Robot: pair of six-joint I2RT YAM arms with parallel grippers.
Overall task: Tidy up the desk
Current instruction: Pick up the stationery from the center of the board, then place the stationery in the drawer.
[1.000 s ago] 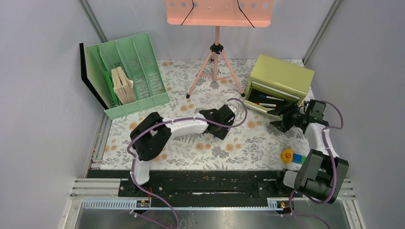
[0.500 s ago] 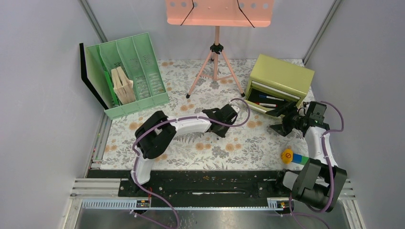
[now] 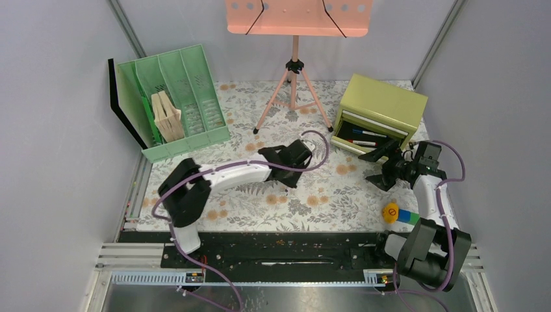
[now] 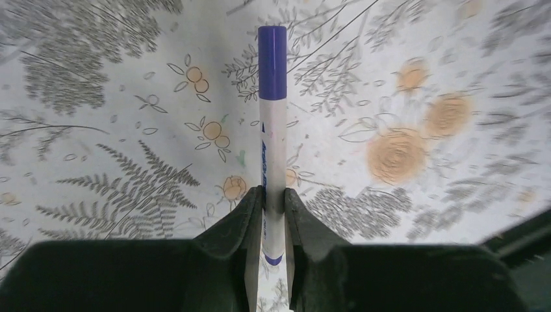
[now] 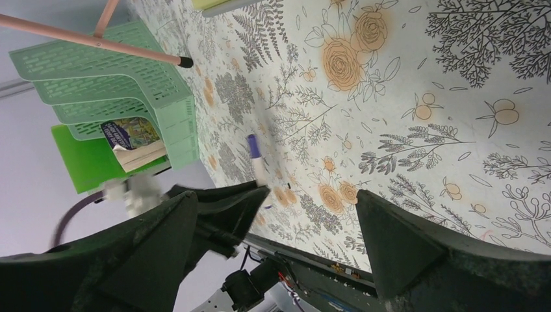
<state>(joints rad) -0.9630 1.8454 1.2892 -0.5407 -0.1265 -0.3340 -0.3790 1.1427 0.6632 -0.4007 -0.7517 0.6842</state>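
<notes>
The desk (image 3: 338, 188) is a floral-print tabletop, also seen in the left wrist view (image 4: 97, 117) and the right wrist view (image 5: 403, 97). My left gripper (image 3: 286, 162) is over its middle, shut on a white marker with a purple cap (image 4: 272, 123); its fingers (image 4: 250, 214) pinch the barrel near the tail. The marker also shows in the right wrist view (image 5: 255, 153). My right gripper (image 3: 383, 166) is open and empty in front of the open drawer (image 3: 364, 138) of the yellow-green cabinet (image 3: 383, 104). Several markers lie in that drawer.
A green file sorter (image 3: 175, 101) with booklets stands at the back left. A pink music stand (image 3: 294, 78) stands at the back centre. A yellow disc and a blue-green block (image 3: 397, 214) lie at the front right, next to the right arm.
My left gripper has closed on the marker and risen slightly with it. My right gripper has shifted slightly sideways and opened wider.
</notes>
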